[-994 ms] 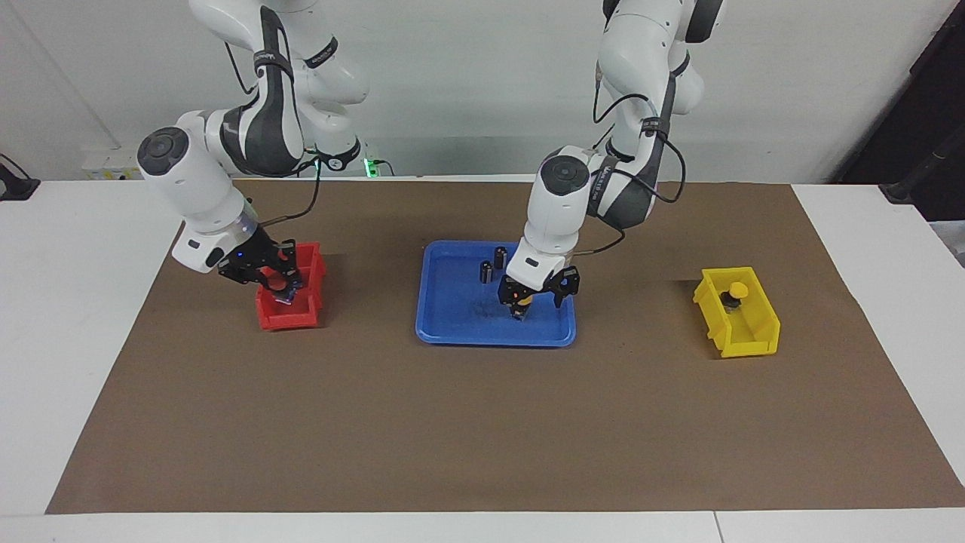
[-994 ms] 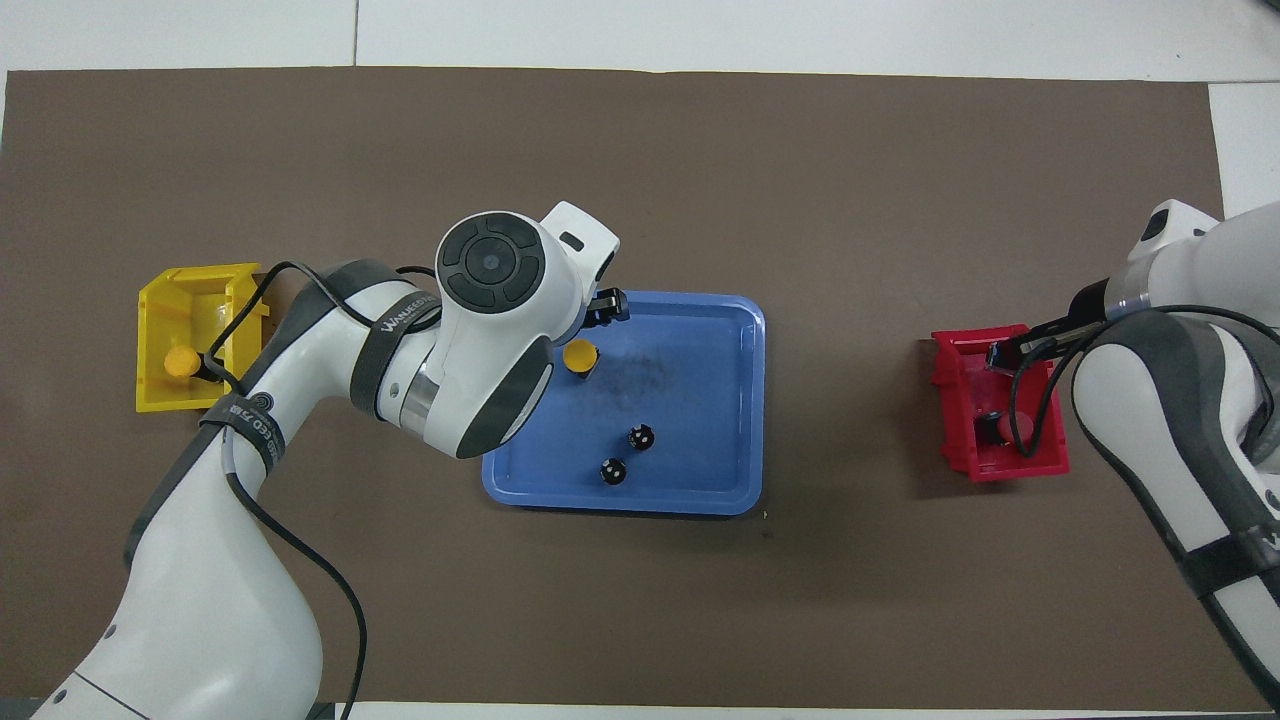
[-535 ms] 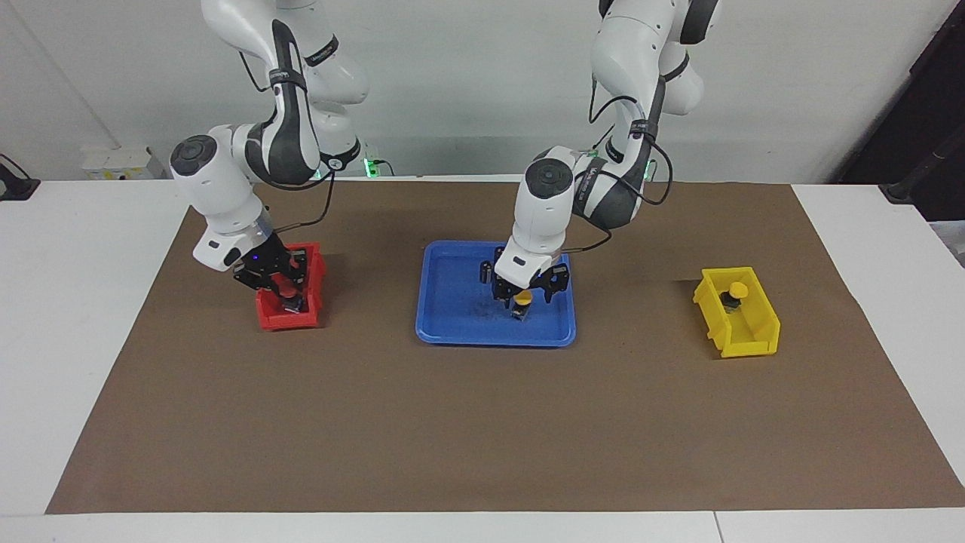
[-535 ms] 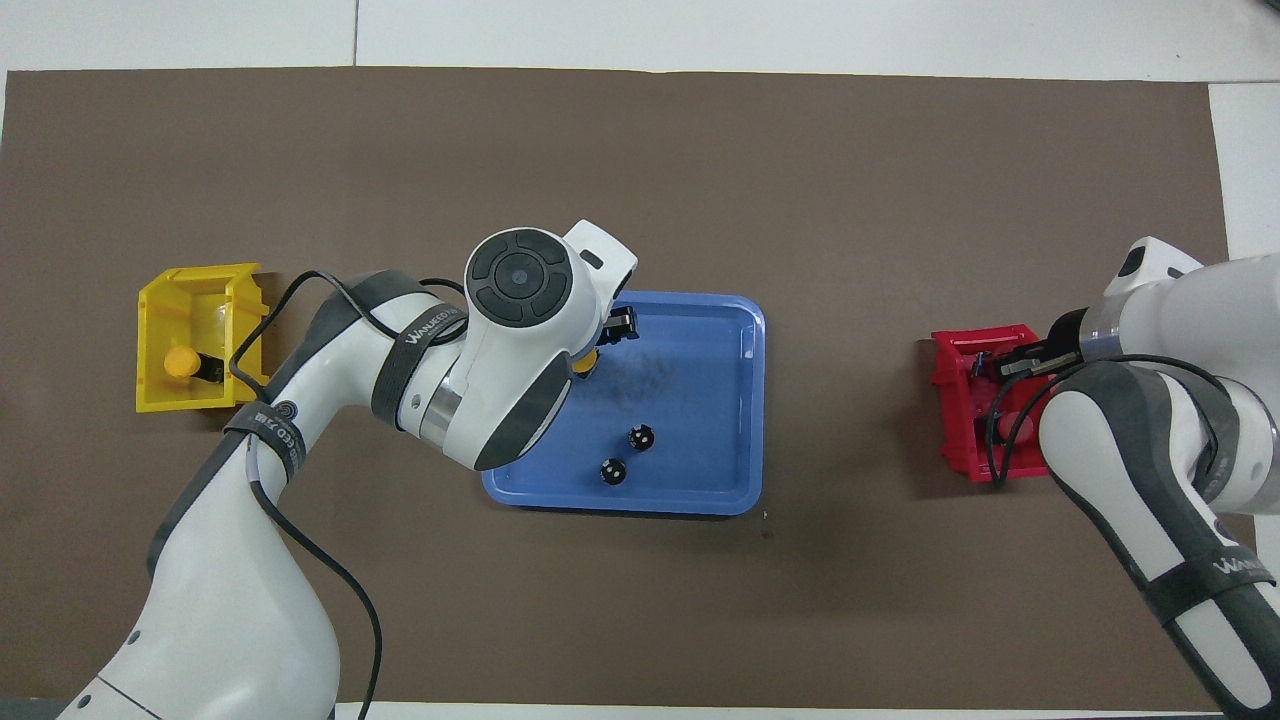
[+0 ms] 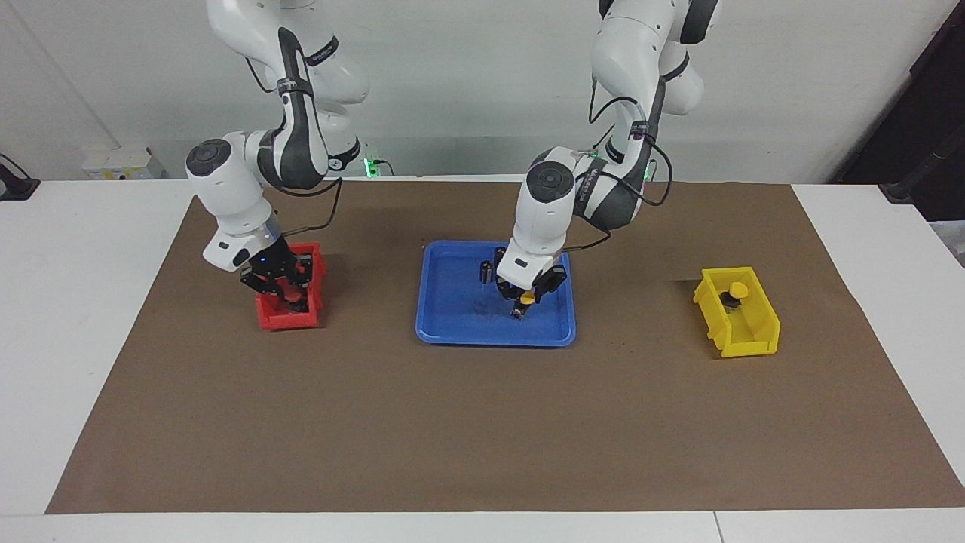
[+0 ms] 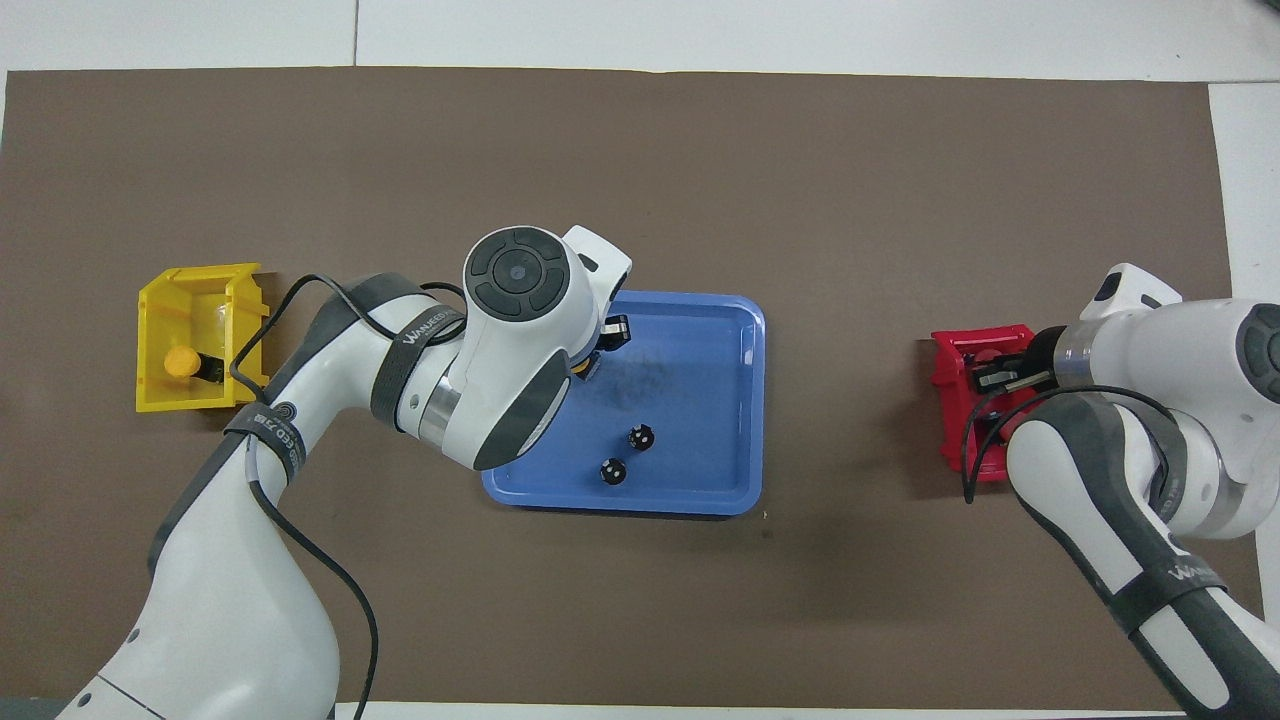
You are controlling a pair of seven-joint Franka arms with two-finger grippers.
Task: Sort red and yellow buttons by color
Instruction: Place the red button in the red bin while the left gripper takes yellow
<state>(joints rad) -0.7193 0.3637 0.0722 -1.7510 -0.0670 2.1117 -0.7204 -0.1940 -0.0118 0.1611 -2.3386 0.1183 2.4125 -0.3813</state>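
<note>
Clenched in the right hand point(image 5: 285, 291), low in the red bin point(image 5: 271, 317): a red button point(image 5: 289, 298) (axis hard to read); release gently. In the blue tray point(image 5: 452, 320), pinched by the left hand point(image 5: 522, 305): a yellow button point(image 5: 528, 298), cap up, long axis near vertical; lift straight, then over to the yellow bin point(image 5: 742, 343).

A robotics lab: two white robot arms point(image 5: 249, 166) mounted at a white table point(image 5: 75, 302) covered by brown paper point(image 5: 482, 422), against a plain wall.
</note>
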